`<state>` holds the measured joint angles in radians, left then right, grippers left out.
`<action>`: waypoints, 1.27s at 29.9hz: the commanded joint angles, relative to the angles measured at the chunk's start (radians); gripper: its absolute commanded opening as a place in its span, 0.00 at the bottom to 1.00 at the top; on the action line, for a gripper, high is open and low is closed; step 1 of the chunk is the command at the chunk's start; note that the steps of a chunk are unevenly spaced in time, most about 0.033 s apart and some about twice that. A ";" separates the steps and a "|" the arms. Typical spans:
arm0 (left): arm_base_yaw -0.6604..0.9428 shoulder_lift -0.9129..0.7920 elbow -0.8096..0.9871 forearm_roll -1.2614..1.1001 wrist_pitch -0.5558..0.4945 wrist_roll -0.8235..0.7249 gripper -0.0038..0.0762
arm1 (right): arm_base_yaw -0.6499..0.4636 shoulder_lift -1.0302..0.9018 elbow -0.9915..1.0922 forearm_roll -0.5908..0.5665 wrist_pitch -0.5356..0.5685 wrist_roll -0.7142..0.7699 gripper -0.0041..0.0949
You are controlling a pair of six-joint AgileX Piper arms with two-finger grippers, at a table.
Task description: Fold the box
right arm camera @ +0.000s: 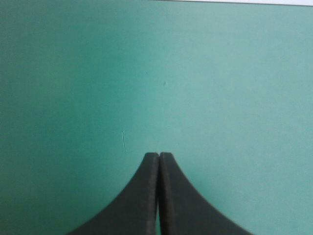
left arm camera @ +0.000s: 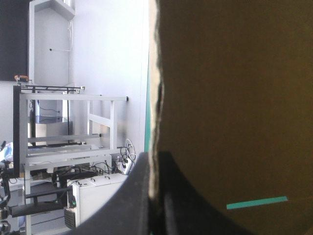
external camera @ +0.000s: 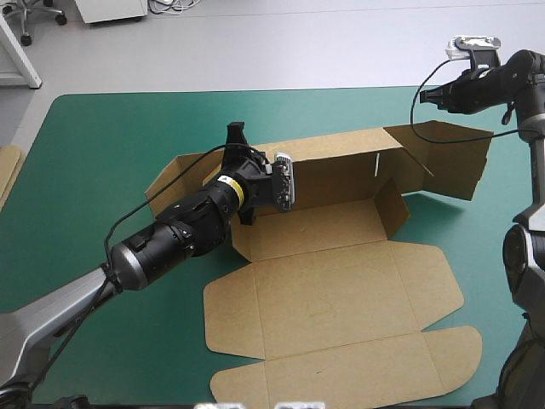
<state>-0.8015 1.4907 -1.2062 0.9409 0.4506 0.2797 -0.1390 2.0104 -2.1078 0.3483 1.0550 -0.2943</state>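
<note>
Left gripper [left arm camera: 155,156] clamps far wall [external camera: 332,170] of brown cut-board box [external camera: 341,290], left end. Right gripper [right arm camera: 159,154] closed empty over teal-green table cover [right arm camera: 220,73]. Risk: unsupported right end sags, wall slips free.

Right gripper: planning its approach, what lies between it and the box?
Only bare teal-green cover between right gripper and box, per the high view.

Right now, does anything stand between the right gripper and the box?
Nothing visible does. The right gripper, jaws shut, hangs above the teal-green cover near the box's far right flap. The left gripper clamps the raised back wall.
</note>
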 commanded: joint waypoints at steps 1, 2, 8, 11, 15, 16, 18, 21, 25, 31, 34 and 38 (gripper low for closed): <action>-0.007 -0.024 -0.003 0.088 -0.073 -0.035 0.04 | -0.018 -0.042 -0.039 0.042 0.000 -0.022 0.02; -0.007 -0.022 -0.001 0.103 -0.073 -0.053 0.03 | -0.022 -0.042 -0.039 0.052 0.016 -0.022 0.02; -0.007 0.000 0.002 0.305 -0.077 -0.225 0.04 | -0.050 -0.042 -0.034 0.079 0.091 -0.046 0.02; -0.007 0.008 0.013 0.357 -0.077 -0.287 0.04 | -0.070 -0.046 -0.011 0.119 0.093 -0.057 0.02; -0.007 0.008 0.026 0.363 -0.077 -0.291 0.04 | -0.097 -0.046 0.030 0.176 0.110 -0.080 0.02; -0.007 0.011 0.026 0.365 -0.074 -0.298 0.04 | -0.102 -0.046 0.035 0.191 0.123 -0.094 0.02; -0.007 0.013 0.026 0.386 -0.074 -0.321 0.04 | -0.112 -0.048 0.043 0.225 0.145 -0.111 0.02; -0.007 0.023 0.026 0.421 -0.076 -0.340 0.03 | -0.117 -0.050 0.043 0.257 0.165 -0.125 0.02; -0.007 0.026 0.030 0.449 -0.071 -0.400 0.03 | -0.117 -0.054 0.043 0.268 0.176 -0.142 0.02; -0.007 0.019 0.079 0.517 -0.054 -0.416 0.04 | -0.117 -0.094 0.080 0.310 0.168 -0.199 0.02; -0.007 0.013 0.089 0.517 -0.052 -0.416 0.04 | -0.117 -0.130 0.177 0.329 0.127 -0.241 0.02; -0.007 -0.001 0.089 0.524 -0.062 -0.418 0.04 | -0.117 -0.206 0.343 0.395 0.064 -0.323 0.02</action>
<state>-0.8015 1.5363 -1.0979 1.4399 0.3972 -0.1267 -0.2513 1.9092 -1.8325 0.6367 1.1555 -0.5542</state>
